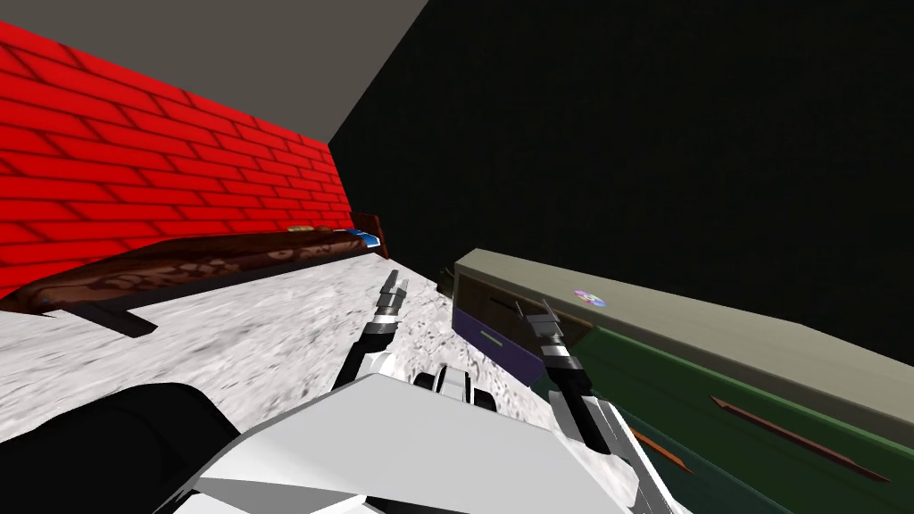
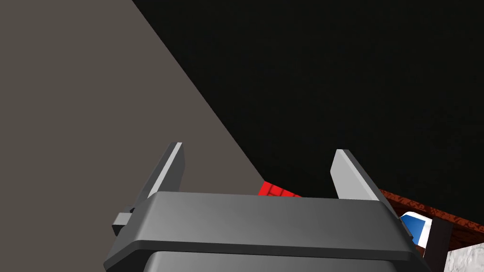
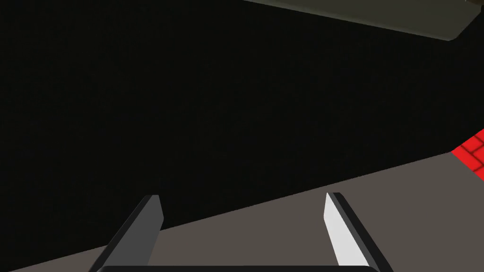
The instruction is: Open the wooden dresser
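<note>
The dresser (image 1: 714, 344) runs along the right, with a flat grey-olive top, a dark green front and long brown handles. At its far end a purple drawer (image 1: 496, 346) with a pale handle stands closed, a closed dark brown drawer above it. My right gripper (image 1: 535, 312) hovers open just over that drawer, nothing between its fingers. In the right wrist view the gripper (image 3: 243, 212) points at a black area, with the dresser's top edge (image 3: 378, 14) beyond. My left gripper (image 1: 395, 286) is open above the floor, left of the dresser, and holds nothing (image 2: 257, 170).
A low bed (image 1: 196, 263) with a brown patterned cover lies along the red brick wall (image 1: 134, 161) on the left. Speckled grey floor (image 1: 268, 330) spreads between bed and dresser. A small shiny disc (image 1: 589, 298) rests on the dresser top. A black area rises behind the dresser.
</note>
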